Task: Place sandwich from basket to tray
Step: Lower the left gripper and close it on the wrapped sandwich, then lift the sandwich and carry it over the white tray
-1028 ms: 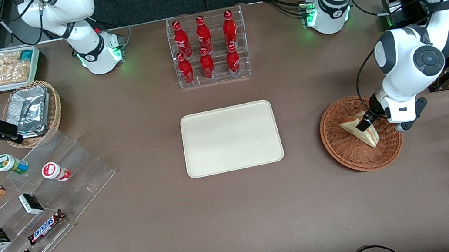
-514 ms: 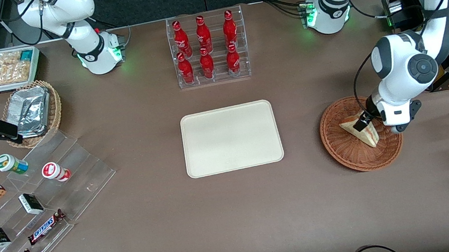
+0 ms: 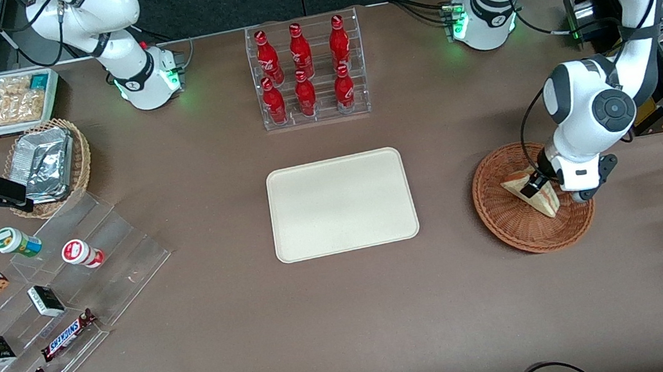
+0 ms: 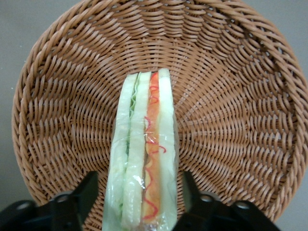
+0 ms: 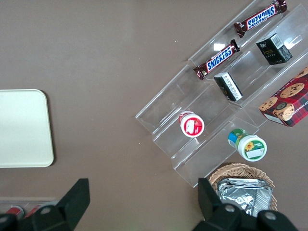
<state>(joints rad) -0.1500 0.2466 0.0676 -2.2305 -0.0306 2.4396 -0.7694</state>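
Front view: round, shallow, reddish-brown woven basket resting on the matte brown counter, toward the working arm's end. Inside the basket, a triangular sandwich, pale bread with a striped edge, standing on its side. Directly above the basket, the hand lowered onto the sandwich, a dark finger laid against the bread. Well apart from the basket, toward the counter's middle, a flat cream tray, rectangular with rounded corners and a low rim, smooth and plain. Farther from the camera than the basket, a clear acrylic rack of glossy red bottles.

Left wrist view: tight coiled wicker weave of the basket radiating from its centre, a detail lost from the front. On the basket floor, the sandwich seen edge-on in shiny clear wrap, showing white bread, green lettuce and an orange-pink layer with a red squiggle. Hand spread open around the wedge, one black finger just beside each bread face; contact impossible to tell.

Right wrist view: corner of the cream tray; basket and sandwich out of sight.
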